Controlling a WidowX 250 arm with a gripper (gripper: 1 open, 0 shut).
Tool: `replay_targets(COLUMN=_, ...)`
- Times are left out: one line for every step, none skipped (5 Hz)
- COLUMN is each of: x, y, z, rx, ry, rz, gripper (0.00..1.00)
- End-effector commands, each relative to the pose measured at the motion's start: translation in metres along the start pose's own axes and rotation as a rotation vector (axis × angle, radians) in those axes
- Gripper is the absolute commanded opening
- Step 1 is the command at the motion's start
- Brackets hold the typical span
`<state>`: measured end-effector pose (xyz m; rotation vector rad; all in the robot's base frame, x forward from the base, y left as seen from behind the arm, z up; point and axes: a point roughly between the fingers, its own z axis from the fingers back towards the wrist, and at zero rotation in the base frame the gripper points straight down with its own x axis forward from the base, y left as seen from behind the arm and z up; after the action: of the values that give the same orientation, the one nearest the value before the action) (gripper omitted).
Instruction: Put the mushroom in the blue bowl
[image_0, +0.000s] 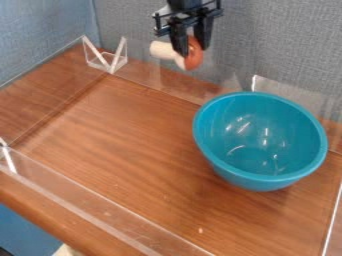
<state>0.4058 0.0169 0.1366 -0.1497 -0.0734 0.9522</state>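
Although its near edge and right side run out of frame, one wooden surface (120, 150) fills the view, ringed by a clear low wall (80, 205) whose panes are hard to trace, and on its right part stands one blue bowl (261, 140), upright with nothing visible inside. One black gripper (190, 45), its upper body cut off by the top edge, hangs above the back of the surface, up and left of the bowl and clear of it. Clamped in its jaws is one mushroom (187, 52), lifted off the surface, orange cap and pale stem blurred and partly hidden by the fingers.
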Motion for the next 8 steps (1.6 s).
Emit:
replay_targets(x=-0.014, y=-0.007, z=0.029, rx=-0.059, ry=-0.053, rz=-0.095, gripper=0.0)
replay_targets(x=-0.025, y=-0.011, z=0.024, rx=-0.049, ry=-0.045, rz=-0.213, gripper=0.0)
replay_targets(x=-0.032, y=-0.013, z=0.018, rx=-0.037, ry=-0.042, rz=-0.313, gripper=0.0)
replay_targets(x=-0.032, y=-0.013, z=0.014, rx=-0.032, ry=-0.044, rz=-0.352, gripper=0.0)
replay_targets(x=-0.031, y=-0.013, z=0.012, rx=-0.035, ry=-0.045, rz=-0.385, gripper=0.0)
replay_targets(x=-0.034, y=-0.014, z=0.006, rx=-0.04, ry=-0.042, rz=-0.434, gripper=0.0)
replay_targets(x=-0.036, y=-0.017, z=0.008, rx=-0.045, ry=-0.051, rz=-0.427, gripper=0.0)
replay_targets(x=-0.039, y=-0.02, z=0.01, rx=-0.05, ry=-0.06, rz=-0.422, gripper=0.0)
